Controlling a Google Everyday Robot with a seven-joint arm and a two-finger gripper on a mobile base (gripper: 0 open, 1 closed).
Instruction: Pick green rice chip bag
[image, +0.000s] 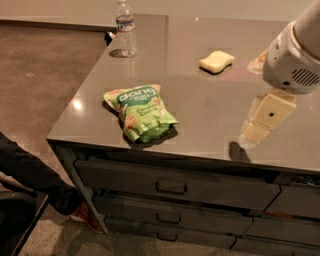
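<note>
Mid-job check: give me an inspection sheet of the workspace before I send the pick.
Surface: glossy grey countertop, reflecting ceiling lights.
Job's things: green rice chip bag lying flat near the front left corner, untouched.
Clutter: water bottle upright at the far left corner; pale yellow sponge at the far middle.
Grippers: end effector hangs over the front right of the top, well to the right of the bag, holding nothing.
Cables: nothing seen.
Surroundings: drawers below the top; someone's dark-clothed leg at the lower left on the floor.
</note>
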